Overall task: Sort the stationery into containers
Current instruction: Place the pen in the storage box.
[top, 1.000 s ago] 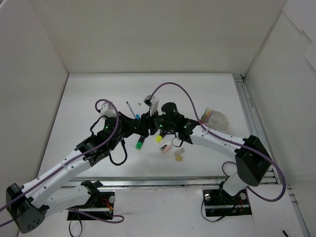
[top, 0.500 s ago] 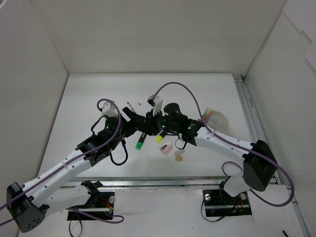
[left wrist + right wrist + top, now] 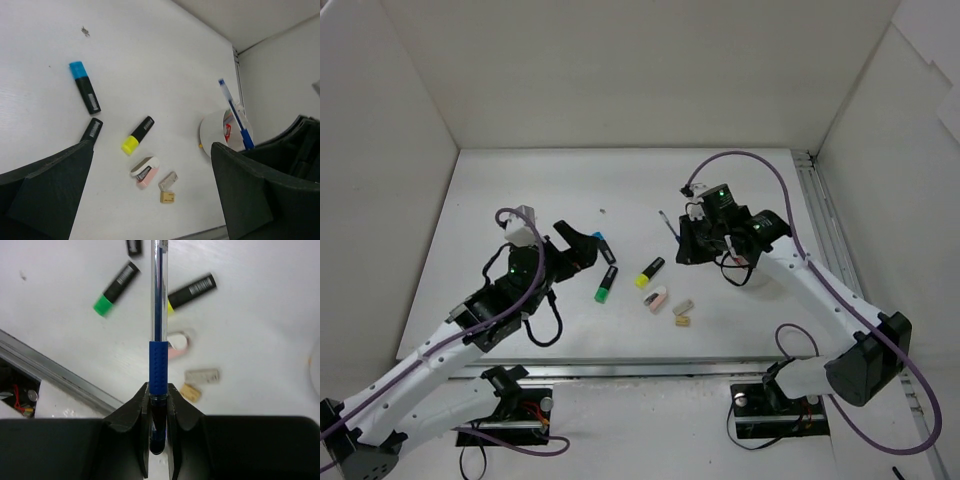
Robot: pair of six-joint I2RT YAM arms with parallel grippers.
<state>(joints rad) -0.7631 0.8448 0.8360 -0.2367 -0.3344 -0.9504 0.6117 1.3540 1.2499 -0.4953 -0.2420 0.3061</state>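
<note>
Steering the pen, clamped in the right fingers close by the tub, should mean centring it over the opening and lowering before release, lest it tip out; left fingers gape empty above the worktop.

Table, centre: rear highlighter is set behind front highlighter; right highlighter is laid beside both. Left eraser, middle eraser and nearest eraser are clustered before it. Cup is stood far right. Pen is held aloft between highlighters and cup.
</note>
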